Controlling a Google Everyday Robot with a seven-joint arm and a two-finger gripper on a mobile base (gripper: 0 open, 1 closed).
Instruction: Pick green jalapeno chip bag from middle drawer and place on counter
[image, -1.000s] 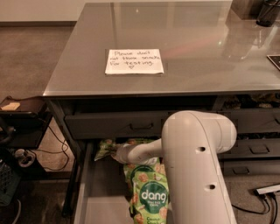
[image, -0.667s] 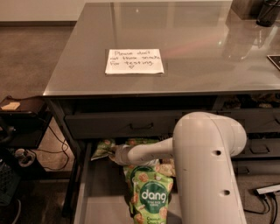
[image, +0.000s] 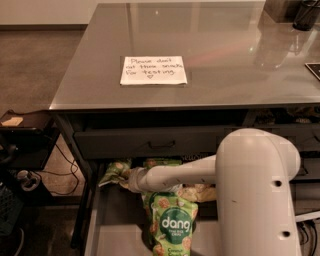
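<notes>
Reaches into the open middle drawer (image: 117, 231) with the pincer (image: 128, 179), right against the green jalapeno chip bag (image: 114, 170) lying at the rear left. Cannot tell whether spread or pinching. Nearby, a green dang bag (image: 174, 226).

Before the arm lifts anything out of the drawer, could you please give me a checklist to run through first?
1. Middle drawer pulled open: ok.
2. Gripper at the green jalapeno chip bag, in the drawer's rear left: ok.
3. Bag actually held: cannot tell.
4. Dang bag apart from the arm: not ok, the arm crosses close above it.
5. Bare counter beside the paper note for placing: ok.
</notes>
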